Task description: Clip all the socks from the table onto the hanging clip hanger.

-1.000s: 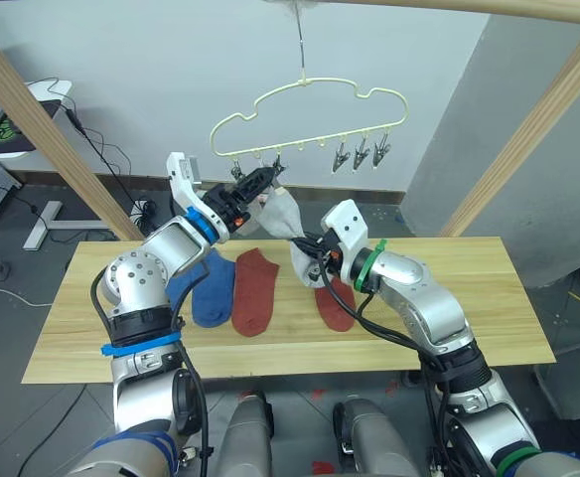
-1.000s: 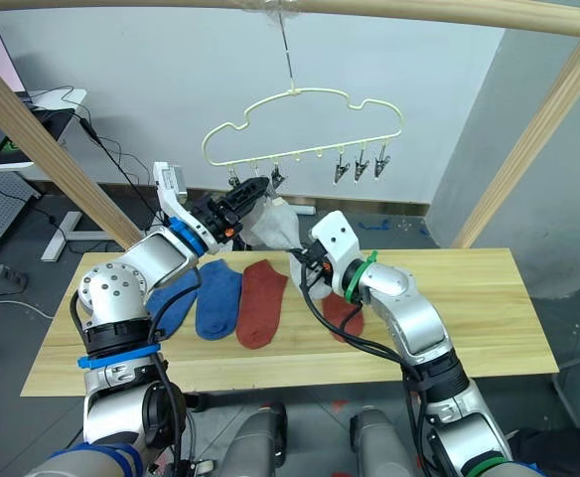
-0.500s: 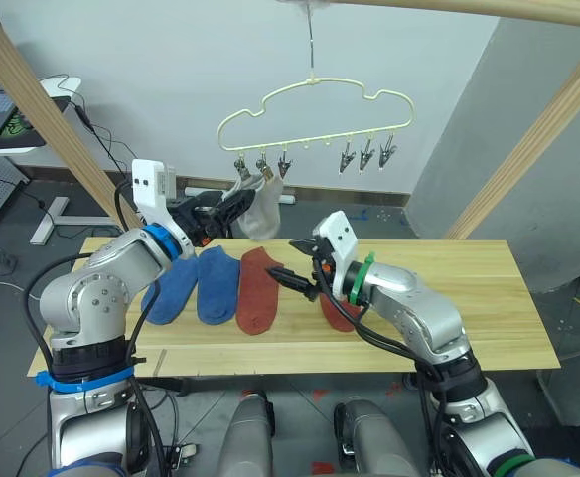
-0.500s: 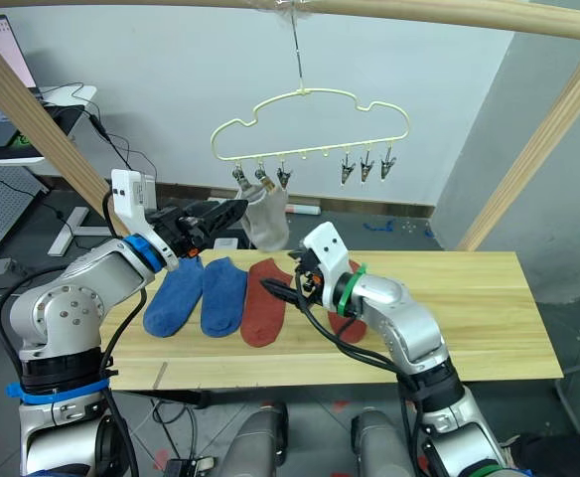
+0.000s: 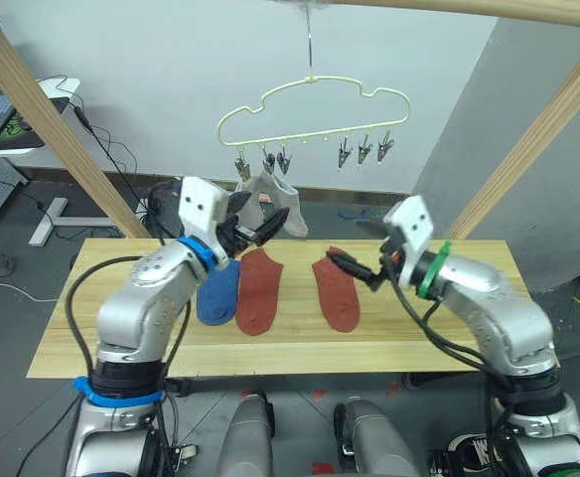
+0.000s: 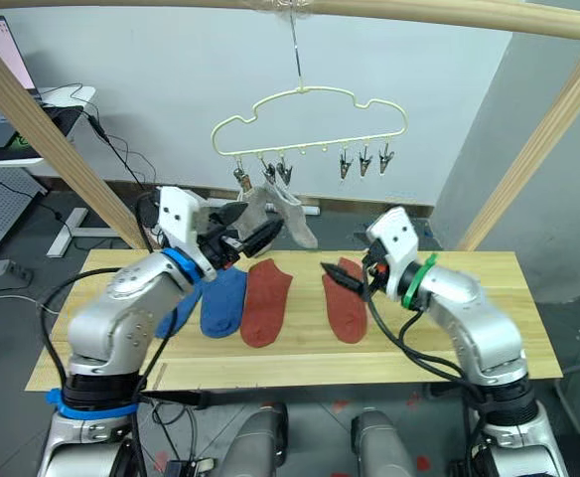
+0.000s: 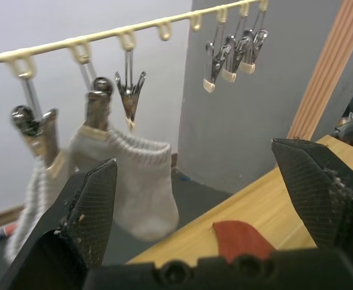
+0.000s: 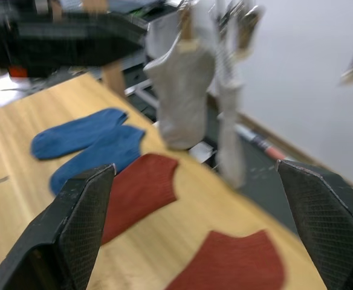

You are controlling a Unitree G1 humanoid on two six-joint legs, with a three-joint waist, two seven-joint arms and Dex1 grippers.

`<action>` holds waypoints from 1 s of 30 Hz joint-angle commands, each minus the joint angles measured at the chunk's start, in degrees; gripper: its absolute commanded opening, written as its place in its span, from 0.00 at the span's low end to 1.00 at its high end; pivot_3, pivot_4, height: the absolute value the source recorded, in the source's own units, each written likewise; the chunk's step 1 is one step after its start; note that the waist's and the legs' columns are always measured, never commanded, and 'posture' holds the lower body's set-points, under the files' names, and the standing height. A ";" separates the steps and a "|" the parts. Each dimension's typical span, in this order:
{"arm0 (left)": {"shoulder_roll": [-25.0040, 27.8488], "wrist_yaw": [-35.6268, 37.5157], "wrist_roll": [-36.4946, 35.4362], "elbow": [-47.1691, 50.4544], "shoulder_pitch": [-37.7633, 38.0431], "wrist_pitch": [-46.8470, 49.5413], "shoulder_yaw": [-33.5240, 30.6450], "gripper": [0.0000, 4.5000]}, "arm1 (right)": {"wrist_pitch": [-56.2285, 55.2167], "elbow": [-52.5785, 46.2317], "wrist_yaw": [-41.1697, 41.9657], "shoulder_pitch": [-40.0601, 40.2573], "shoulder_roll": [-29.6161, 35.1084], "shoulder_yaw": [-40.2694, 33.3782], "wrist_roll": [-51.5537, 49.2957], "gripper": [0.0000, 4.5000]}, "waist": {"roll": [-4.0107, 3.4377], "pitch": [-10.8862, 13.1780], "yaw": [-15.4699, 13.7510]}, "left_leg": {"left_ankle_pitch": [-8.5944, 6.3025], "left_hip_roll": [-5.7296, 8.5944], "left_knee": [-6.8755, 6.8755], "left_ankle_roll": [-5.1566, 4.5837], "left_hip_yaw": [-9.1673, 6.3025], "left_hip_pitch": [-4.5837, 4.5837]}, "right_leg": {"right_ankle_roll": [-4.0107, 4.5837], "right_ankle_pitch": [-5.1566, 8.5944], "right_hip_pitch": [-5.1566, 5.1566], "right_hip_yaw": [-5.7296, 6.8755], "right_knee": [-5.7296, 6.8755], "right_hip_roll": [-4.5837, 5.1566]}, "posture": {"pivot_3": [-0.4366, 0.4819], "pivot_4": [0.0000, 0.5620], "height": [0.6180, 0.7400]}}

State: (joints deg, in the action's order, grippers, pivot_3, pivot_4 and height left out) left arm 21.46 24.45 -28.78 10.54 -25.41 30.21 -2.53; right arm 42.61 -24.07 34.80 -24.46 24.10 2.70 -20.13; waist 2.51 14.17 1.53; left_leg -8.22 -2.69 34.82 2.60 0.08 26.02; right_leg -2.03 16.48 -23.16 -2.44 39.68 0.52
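Grey socks (image 5: pixel 275 197) clipped on hanger (image 5: pixel 313 109) | four socks on table (image 5: pixel 449 328) | both fingers apart

I can read no text, label, brand, number or sign on anything before me or near either pincer

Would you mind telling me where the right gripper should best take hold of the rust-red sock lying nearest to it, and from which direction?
The rust-red sock lies flat on the table, its open cuff at the far end, just beside the open right gripper. Probably best to come from above and pinch one side of the cuff, leaving its edge free for a clip.
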 commanded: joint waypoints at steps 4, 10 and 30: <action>-4.54 0.38 5.71 -5.12 -4.61 -8.26 2.64 0.73 | 0.39 -2.15 -1.76 -1.67 0.69 -2.58 -1.65 1.00 | -0.01 -0.10 0.19 | 0.00 0.00 0.03 -0.01 0.01 0.00 | -0.01 0.00 0.00 -0.01 0.02 -0.04 | 0.43 0.27 1.00; -6.69 -1.79 12.03 -13.55 -8.31 -15.66 2.76 0.67 | 0.06 -2.12 -3.27 -3.16 -0.14 -2.71 -2.21 1.00 | -0.01 -0.11 0.41 | 0.01 0.00 0.04 -0.01 0.03 0.00 | -0.03 -0.02 -0.01 -0.05 0.04 -0.05 | 0.41 0.28 1.00; -12.54 -6.38 17.67 -29.50 -14.32 -28.09 0.40 0.67 | 3.15 -4.22 -1.28 -7.89 2.72 -4.03 -11.15 1.00 | -0.01 -0.12 0.49 | 0.01 0.00 0.13 -0.02 0.00 0.02 | -0.08 -0.05 -0.01 -0.02 0.17 -0.08 | 0.39 0.30 1.00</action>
State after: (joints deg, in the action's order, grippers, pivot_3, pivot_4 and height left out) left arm 9.42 18.43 -11.55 -19.80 -38.31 3.88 -1.80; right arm 45.92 -25.64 33.68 -31.22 26.57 -0.02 -30.26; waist 2.50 14.05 2.03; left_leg -8.21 -2.69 34.96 2.57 0.08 26.05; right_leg -2.11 16.43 -23.16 -2.47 39.85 0.44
